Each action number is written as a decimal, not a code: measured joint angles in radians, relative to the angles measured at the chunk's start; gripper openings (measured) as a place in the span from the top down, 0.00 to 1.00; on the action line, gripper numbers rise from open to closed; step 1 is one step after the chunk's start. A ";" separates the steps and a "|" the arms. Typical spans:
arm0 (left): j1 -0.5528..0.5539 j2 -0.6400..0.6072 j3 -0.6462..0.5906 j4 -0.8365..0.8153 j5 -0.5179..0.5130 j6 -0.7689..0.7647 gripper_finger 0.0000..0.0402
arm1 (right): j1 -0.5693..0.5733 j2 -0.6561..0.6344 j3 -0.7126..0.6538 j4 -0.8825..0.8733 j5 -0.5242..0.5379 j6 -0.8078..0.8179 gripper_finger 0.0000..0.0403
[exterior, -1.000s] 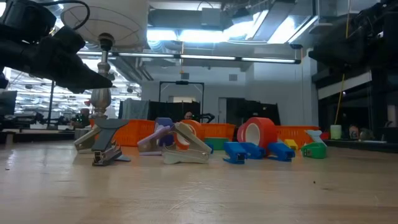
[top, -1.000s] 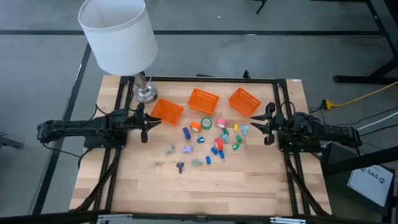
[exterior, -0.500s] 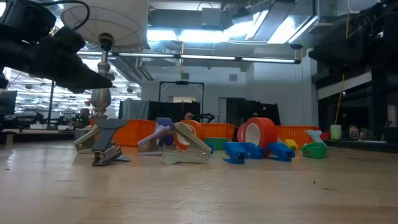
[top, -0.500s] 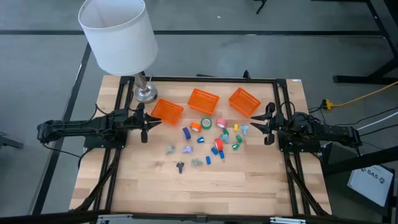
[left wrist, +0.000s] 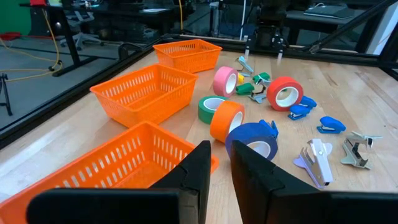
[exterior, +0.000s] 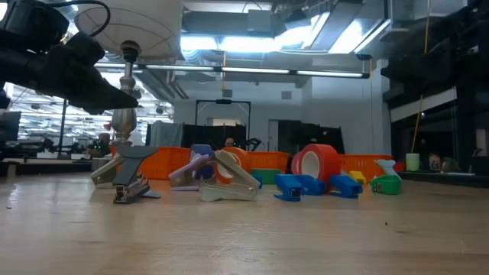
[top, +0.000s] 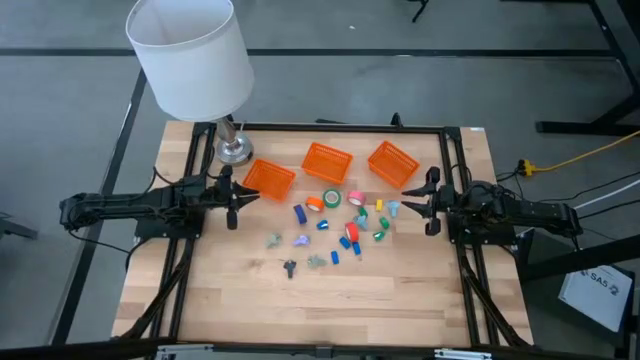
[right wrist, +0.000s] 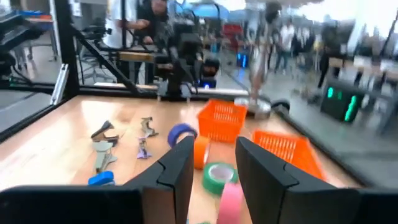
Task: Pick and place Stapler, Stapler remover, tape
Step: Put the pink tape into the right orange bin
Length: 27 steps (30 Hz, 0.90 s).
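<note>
High view: left gripper (top: 232, 204) is hovering by the left basket (top: 268, 179), fingers nearly together, holding nothing. Right gripper (top: 428, 203) is waiting at the table's (top: 400, 290) right side, fingers partly apart, empty. Tape rolls (top: 331, 200), staplers (top: 350, 243) & removers (top: 290, 267), prob., are lying mid-table below the baskets.

You've got a light wood counter (top: 330, 300) in a black frame on grey floor (top: 60, 120). White-shaded lamp (top: 190, 55) sits at the far left corner, chrome base (top: 235, 150). Yellow cable (top: 585, 155) runs across the floor on the right. Ceiling strip lights (exterior: 252, 72) and dark desks (left wrist: 323, 18) behind the counter.
</note>
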 joint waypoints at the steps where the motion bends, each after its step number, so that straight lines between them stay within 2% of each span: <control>1: 0.000 0.000 0.000 0.000 0.000 0.000 0.85 | 0.000 0.000 0.000 0.018 -0.013 -0.026 0.69; 5: 0.000 0.000 0.000 0.000 0.000 0.000 0.85 | 0.002 0.000 0.000 0.069 -0.067 -0.050 0.69; 13: 0.000 0.000 0.000 0.000 0.000 0.000 0.85 | 0.015 0.000 0.000 0.085 -0.073 -0.036 0.69; 16: 0.000 0.000 0.000 0.000 0.000 0.000 0.85 | 0.038 0.001 0.000 0.085 -0.070 0.049 0.69; 27: 0.000 0.000 0.000 0.000 0.000 0.000 0.85 | 0.132 0.121 0.000 0.224 0.065 0.095 0.69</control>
